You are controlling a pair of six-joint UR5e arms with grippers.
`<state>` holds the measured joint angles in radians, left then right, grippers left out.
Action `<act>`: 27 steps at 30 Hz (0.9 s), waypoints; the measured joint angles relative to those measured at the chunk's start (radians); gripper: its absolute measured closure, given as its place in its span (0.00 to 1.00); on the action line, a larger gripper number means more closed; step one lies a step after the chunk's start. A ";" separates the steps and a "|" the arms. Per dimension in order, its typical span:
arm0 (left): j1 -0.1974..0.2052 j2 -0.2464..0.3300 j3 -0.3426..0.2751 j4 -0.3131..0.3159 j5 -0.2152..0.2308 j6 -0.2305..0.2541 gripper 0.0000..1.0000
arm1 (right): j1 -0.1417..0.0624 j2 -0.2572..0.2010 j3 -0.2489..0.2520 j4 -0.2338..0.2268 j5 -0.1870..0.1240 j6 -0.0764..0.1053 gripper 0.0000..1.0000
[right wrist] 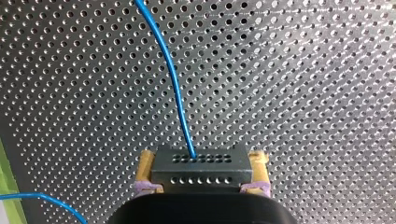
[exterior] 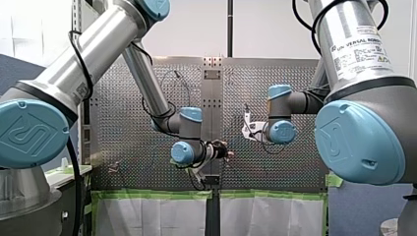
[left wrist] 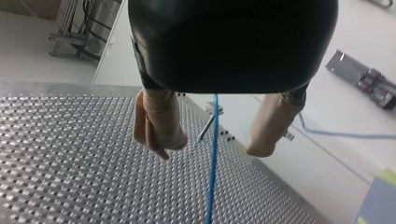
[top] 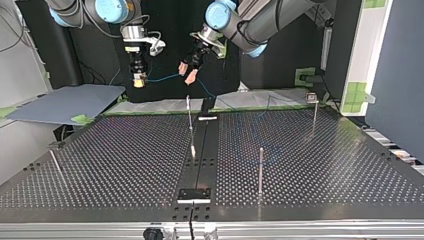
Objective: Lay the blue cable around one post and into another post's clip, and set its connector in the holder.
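My right jaws grip the connector (right wrist: pixel 200 169); my left jaws stand open around the blue cable (left wrist: pixel 213 158), seemingly not yet routed round any post (top: pixel 260 170).

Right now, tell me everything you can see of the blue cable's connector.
The connector is a small grey, metal-looking block with two rows of little round holes. It sits level, clamped at both ends between the yellowish pads of my right tool. The blue cable enters a hole in the farther row and curves away over the perforated table, which the connector does not touch.
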<state>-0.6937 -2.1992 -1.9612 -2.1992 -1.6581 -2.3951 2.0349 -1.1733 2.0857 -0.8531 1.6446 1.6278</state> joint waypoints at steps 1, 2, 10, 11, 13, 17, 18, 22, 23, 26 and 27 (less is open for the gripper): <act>0.002 -0.002 0.004 -0.002 -0.004 0.002 0.00 | 0.000 0.000 0.000 0.000 0.000 0.000 1.00; 0.006 -0.004 0.011 -0.007 -0.008 0.004 0.00 | 0.001 0.000 0.000 0.001 0.000 0.000 1.00; 0.032 -0.012 0.069 -0.049 -0.010 0.008 0.00 | 0.004 -0.001 0.001 0.005 -0.002 0.000 1.00; 0.035 -0.019 0.079 -0.057 -0.008 0.008 0.00 | 0.005 -0.001 0.001 0.005 -0.003 0.000 1.00; 0.038 -0.032 0.091 -0.069 -0.001 0.009 0.00 | 0.005 -0.001 0.001 0.006 -0.003 0.000 1.00; 0.040 -0.071 0.106 -0.069 0.003 0.022 0.00 | 0.005 -0.001 0.001 0.007 -0.004 0.000 1.00; 0.041 -0.077 0.108 -0.069 -0.001 0.026 0.00 | 0.005 -0.001 0.001 0.007 -0.004 0.000 1.00; 0.044 -0.089 0.115 -0.075 -0.030 0.037 0.00 | 0.002 -0.001 0.001 0.008 -0.005 0.000 1.00; 0.045 -0.090 0.116 -0.076 -0.041 0.041 0.07 | 0.002 -0.001 0.001 0.008 -0.005 0.000 1.00; 0.046 -0.091 0.117 -0.076 -0.072 0.058 0.35 | 0.000 0.000 0.001 0.010 -0.005 -0.002 1.00; 0.046 -0.091 0.117 -0.076 -0.081 0.062 0.35 | 0.000 0.000 0.002 0.010 -0.005 -0.003 1.00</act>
<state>-0.6481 -2.2904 -1.8439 -2.2752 -1.7387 -2.3331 2.0347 -1.1731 2.0875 -0.8429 1.6392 1.6253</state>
